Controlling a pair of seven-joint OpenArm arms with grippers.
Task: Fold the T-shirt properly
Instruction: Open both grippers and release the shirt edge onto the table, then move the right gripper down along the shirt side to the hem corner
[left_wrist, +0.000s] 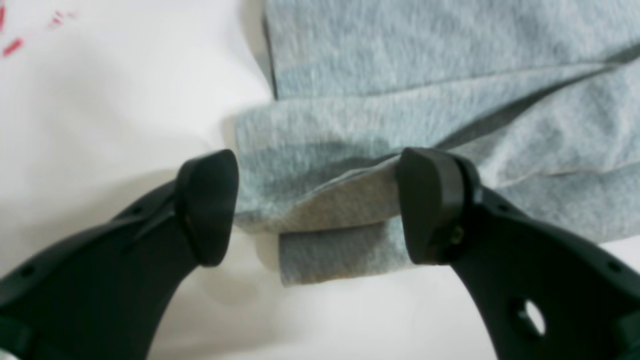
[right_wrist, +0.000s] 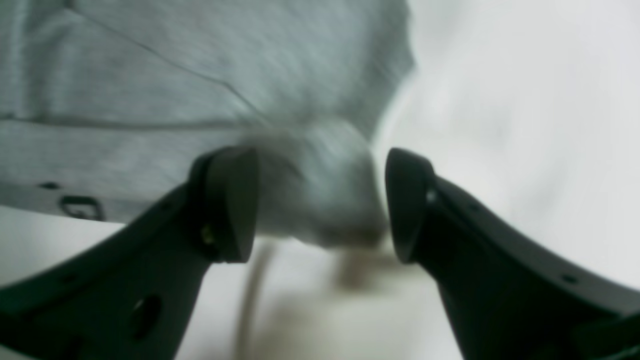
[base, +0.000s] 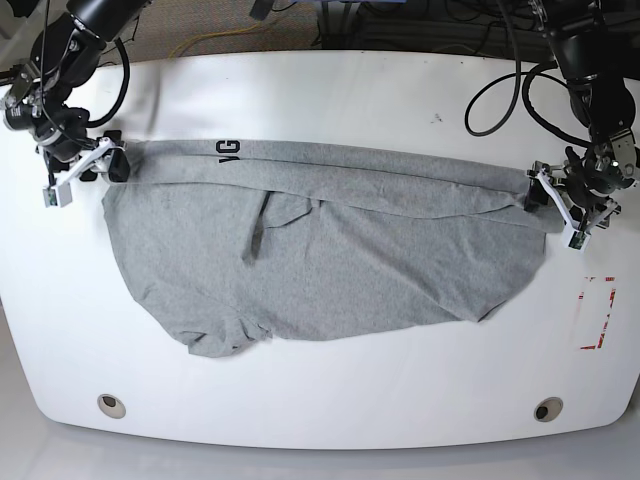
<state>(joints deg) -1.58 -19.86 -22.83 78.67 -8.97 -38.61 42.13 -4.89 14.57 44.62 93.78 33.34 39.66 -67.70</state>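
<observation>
The light grey T-shirt (base: 320, 260) lies spread across the white table (base: 330, 400), its upper part folded over along a long edge, with a bit of black lettering (base: 230, 149) showing there. My left gripper (base: 538, 196) sits at the shirt's right end. In the left wrist view it (left_wrist: 317, 205) is open, a layered corner of the shirt (left_wrist: 400, 60) between the fingers and touching the right finger (left_wrist: 425, 200). My right gripper (base: 112, 163) is at the shirt's left end. The right wrist view shows it (right_wrist: 320, 205) open around a bunched corner of the shirt (right_wrist: 150, 75).
A red tape rectangle (base: 597, 312) marks the table at the right, seen as red marks (left_wrist: 12, 46) in the left wrist view. Two round holes (base: 112, 404) (base: 546, 409) sit near the front edge. Cables (base: 500, 95) run from the arms at the back.
</observation>
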